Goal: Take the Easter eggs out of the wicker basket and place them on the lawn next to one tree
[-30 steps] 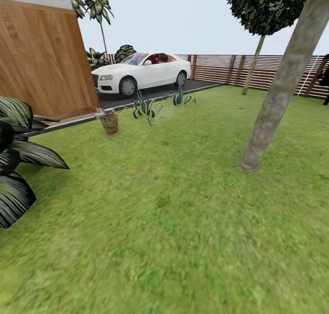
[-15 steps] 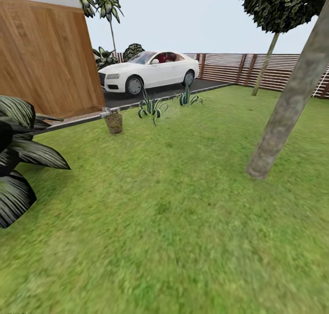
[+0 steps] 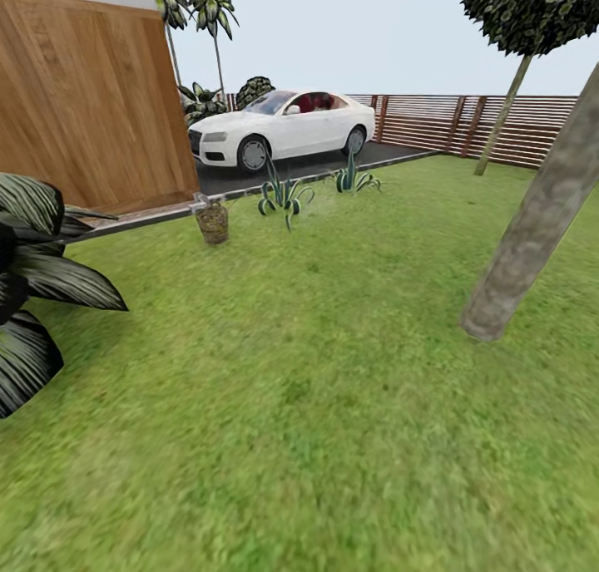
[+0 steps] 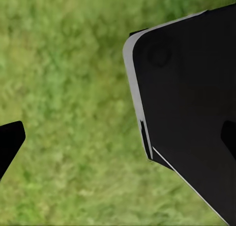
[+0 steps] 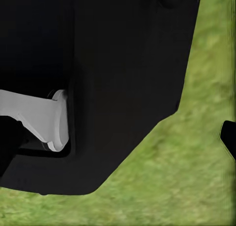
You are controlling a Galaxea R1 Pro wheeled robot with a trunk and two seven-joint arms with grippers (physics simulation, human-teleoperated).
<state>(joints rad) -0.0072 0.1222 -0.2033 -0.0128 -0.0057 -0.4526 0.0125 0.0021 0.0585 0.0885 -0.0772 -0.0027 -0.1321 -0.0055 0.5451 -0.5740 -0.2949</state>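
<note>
The head view looks across the lawn [image 3: 316, 406], a broad stretch of mottled green grass, toward the far side of the garden. The wicker basket [image 3: 213, 222] stands upright on the grass at the lawn's far edge, just beside the grey kerb of the driveway [image 3: 274, 177] and near the corner of a wooden wall [image 3: 83, 106]; it is too small here to tell whether any eggs lie inside. A little beyond it along the same edge grow two spiky agave plants [image 3: 283, 196], and behind them a white car [image 3: 283, 129] is parked on the dark driveway. The tree [image 3: 541, 214] with the thick pale mottled trunk rises at a lean from the grass on the right, well apart from the basket. Farther back, a thin-trunked tree [image 3: 503, 115] with a round dark crown stands before the brown slatted fence [image 3: 466, 123]. Large dark striped leaves of a plant [image 3: 37, 281] reach in from the left edge. In the left wrist view, black casing [image 4: 191, 108] with a pale rim hangs over grass, and a dark tip shows at the picture's edge. In the right wrist view, more black casing [image 5: 98, 78] with a grey fitting hangs over grass. Neither wrist view shows the fingers clearly, so I cannot tell how far the jaws stand apart on either arm, nor whether either holds anything.
</note>
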